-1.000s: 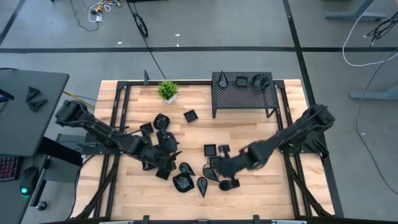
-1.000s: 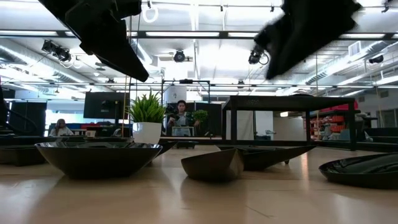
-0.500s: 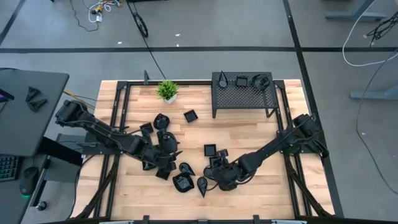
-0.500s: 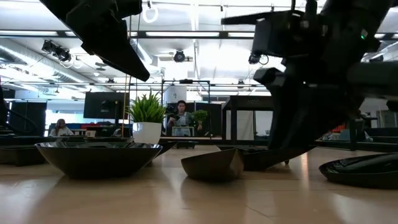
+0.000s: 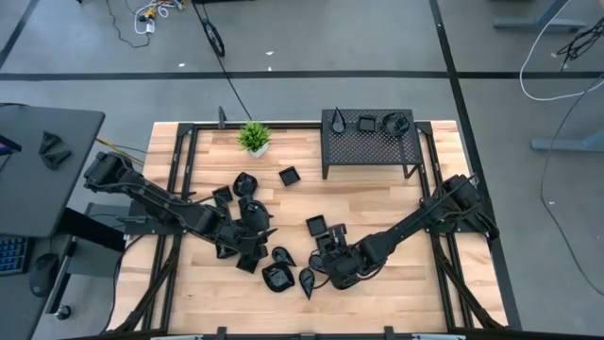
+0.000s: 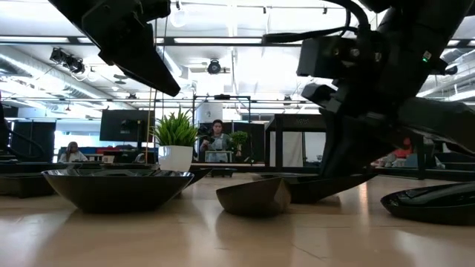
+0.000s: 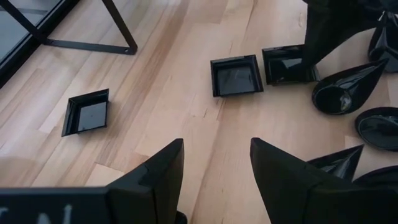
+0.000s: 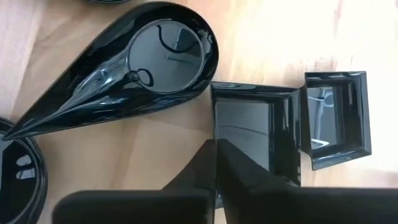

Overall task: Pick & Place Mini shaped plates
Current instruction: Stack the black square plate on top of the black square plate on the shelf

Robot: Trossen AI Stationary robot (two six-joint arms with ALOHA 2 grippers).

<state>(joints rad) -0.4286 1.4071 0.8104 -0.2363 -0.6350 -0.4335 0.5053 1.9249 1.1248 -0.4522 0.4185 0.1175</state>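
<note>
Several glossy black mini plates (image 5: 279, 276), square, teardrop and rounded, lie on the wooden table between the two arms. My right gripper (image 5: 330, 255) (image 8: 216, 149) is down low on a square plate (image 8: 255, 134) and shut on it. A second square plate (image 8: 336, 118) sits beside it, and a teardrop plate (image 8: 137, 68) lies close by. My left gripper (image 5: 253, 236) (image 7: 214, 155) hangs open above bare wood near the plate cluster and touches nothing. In the left wrist view the right arm's fingers (image 7: 329, 31) stand on a square plate (image 7: 289, 62). My right gripper pinches the square plate's side wall (image 8: 214, 118), one finger inside the dish and one outside. The fingers come from above, pointing down. The plate sits flat on the table.
A black perforated rack (image 5: 368, 146) stands at the far edge with three small plates on top. A small green potted plant (image 5: 253, 137) is at the far left. A lone square plate (image 5: 289, 175) lies mid-table. Bare wood lies toward the right and near edges.
My right gripper has come down from well above the table onto the square plate. The left arm has kept still.
</note>
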